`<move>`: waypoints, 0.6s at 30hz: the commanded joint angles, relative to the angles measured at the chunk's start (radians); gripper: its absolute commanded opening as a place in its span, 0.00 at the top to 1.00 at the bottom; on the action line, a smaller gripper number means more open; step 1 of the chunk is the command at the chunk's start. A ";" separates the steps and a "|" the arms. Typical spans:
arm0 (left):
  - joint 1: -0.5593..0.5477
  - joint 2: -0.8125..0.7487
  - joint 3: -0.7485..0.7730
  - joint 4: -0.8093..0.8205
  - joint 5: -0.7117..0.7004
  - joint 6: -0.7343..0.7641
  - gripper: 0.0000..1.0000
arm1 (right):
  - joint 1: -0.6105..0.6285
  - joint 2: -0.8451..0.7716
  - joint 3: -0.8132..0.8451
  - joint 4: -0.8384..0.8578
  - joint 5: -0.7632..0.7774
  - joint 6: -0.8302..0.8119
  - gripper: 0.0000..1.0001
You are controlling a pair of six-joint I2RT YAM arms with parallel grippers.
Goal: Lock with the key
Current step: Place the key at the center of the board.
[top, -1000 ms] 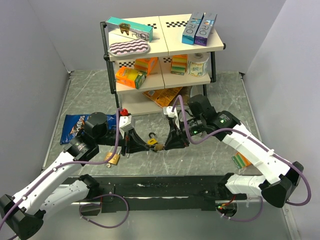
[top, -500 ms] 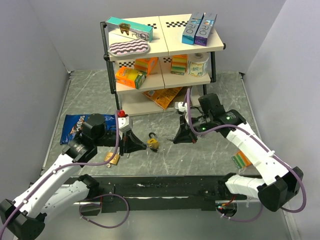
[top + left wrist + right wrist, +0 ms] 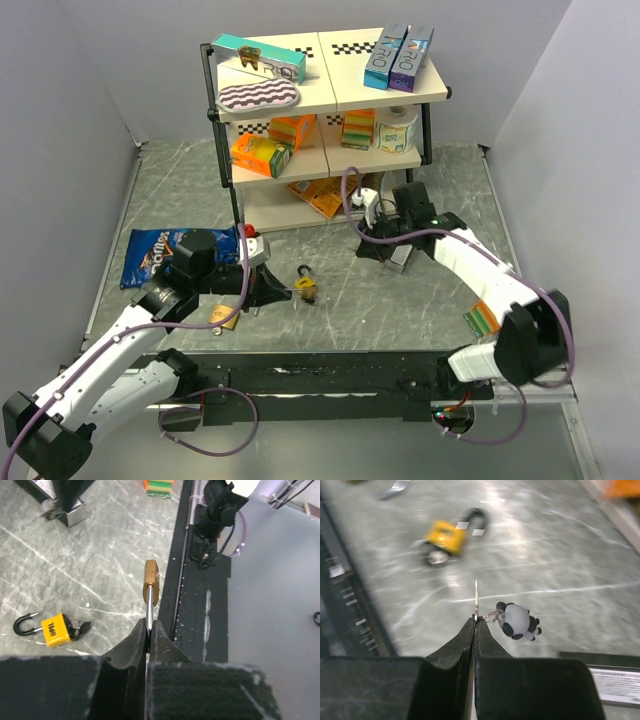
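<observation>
Backs right gripper (image 3: 474, 622) away toward white tiered shelf (image 3: 335, 85), jaws pinching thin silver panda-charm key (image 3: 476, 595). Clamps small brass padlock (image 3: 151, 582) by shackle in left gripper (image 3: 148, 627). Probably lowering and releasing key next.

OPEL on the yellow padlock (image 3: 54, 631)

L gripper (image 3: 148, 626) raised, reaching inward – jaws pinched on padlock (image 3: 151, 582); R gripper (image 3: 474, 621) angled down, jaws pinched on key (image 3: 476, 597).
</observation>
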 commanded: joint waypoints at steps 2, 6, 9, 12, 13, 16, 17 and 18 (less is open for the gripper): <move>0.004 -0.028 -0.031 0.037 -0.046 0.034 0.99 | -0.017 0.134 0.000 0.221 0.164 0.047 1.00; 0.004 -0.040 -0.048 0.034 -0.060 0.034 0.99 | -0.019 0.237 0.047 0.228 0.196 0.031 1.00; 0.004 -0.048 -0.060 0.033 -0.072 0.039 0.99 | -0.017 0.295 0.067 0.225 0.213 0.004 1.00; 0.004 -0.057 -0.069 0.033 -0.075 0.042 0.99 | -0.017 0.333 0.081 0.223 0.218 -0.024 1.00; 0.004 -0.058 -0.072 0.034 -0.073 0.042 0.99 | -0.017 0.340 0.084 0.223 0.218 -0.038 1.00; 0.004 -0.061 -0.080 0.033 -0.080 0.044 0.99 | -0.019 0.369 0.086 0.215 0.221 -0.083 1.00; 0.004 -0.061 -0.083 0.033 -0.084 0.045 0.99 | -0.017 0.372 0.081 0.220 0.224 -0.097 1.00; 0.004 -0.061 -0.085 0.033 -0.086 0.047 0.99 | -0.019 0.373 0.074 0.225 0.226 -0.110 1.00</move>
